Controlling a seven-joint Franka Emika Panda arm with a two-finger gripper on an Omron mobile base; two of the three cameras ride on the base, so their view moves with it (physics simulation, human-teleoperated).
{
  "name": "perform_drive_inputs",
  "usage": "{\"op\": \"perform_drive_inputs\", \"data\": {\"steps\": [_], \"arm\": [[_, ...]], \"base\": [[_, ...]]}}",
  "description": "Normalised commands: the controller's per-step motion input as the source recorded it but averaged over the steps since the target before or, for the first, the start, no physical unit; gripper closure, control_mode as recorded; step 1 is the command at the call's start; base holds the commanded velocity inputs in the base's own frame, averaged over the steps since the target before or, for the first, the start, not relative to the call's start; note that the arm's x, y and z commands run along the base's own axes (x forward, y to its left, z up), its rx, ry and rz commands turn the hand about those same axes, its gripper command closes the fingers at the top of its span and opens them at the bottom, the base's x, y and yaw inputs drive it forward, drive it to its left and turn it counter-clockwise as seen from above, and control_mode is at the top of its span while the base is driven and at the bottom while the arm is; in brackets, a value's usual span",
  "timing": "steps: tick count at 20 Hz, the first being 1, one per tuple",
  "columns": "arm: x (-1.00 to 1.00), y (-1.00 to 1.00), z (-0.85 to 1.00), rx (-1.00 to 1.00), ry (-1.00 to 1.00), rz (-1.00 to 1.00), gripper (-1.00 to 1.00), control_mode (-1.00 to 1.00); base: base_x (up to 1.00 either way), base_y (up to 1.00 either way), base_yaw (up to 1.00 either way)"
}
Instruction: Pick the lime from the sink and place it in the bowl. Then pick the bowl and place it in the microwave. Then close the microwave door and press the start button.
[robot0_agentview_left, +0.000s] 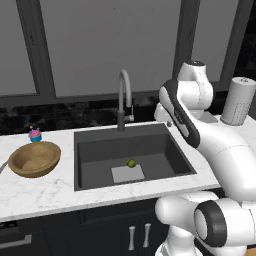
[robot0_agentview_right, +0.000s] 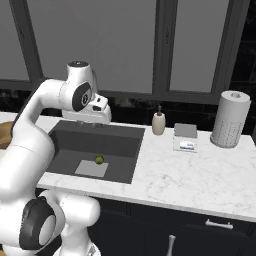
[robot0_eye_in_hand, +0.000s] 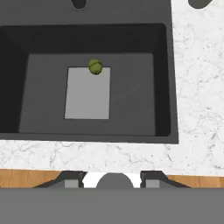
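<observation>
Though half-hidden by arm — bowl (robot0_agentview_right: 4, 135).

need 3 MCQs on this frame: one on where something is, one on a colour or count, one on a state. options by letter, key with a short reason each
1. Where does the lime lie?
A. In the bowl
B. On the counter beside the faucet
C. In the sink, at the edge of the pale drain plate

2. What colour is the bowl?
A. Light brown wood
B. White
C. Dark grey

3. What is the state of the bowl?
A. It holds the lime
B. It is empty, upright on the counter
C. It is tipped over in the sink

Key:
1 C: the hand view shows the lime on the far edge of the plate on the basin floor.
2 A: wood grain shows in the left base view.
3 B: its inside is bare, and it stands left of the sink by the cupcake.
</observation>
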Motion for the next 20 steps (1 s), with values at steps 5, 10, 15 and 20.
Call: {"op": "perform_drive_inputs", "data": {"steps": [5,10,15,20], "arm": [[-0.28,0.03,-0.04,0.0,0.0,0.0,-1.0,-1.0],[-0.74,0.11,-0.15,0.0,-0.09,0.01,-1.0,-1.0],[-0.5,0.39,-0.39,-0.03,-0.09,0.02,-1.0,-1.0],[0.06,0.46,-0.46,-0.05,-0.03,0.02,-1.0,-1.0]], "base": [[0.0,0.0,0.0],[0.0,0.0,0.0],[0.0,0.0,0.0],[0.0,0.0,0.0]]}}
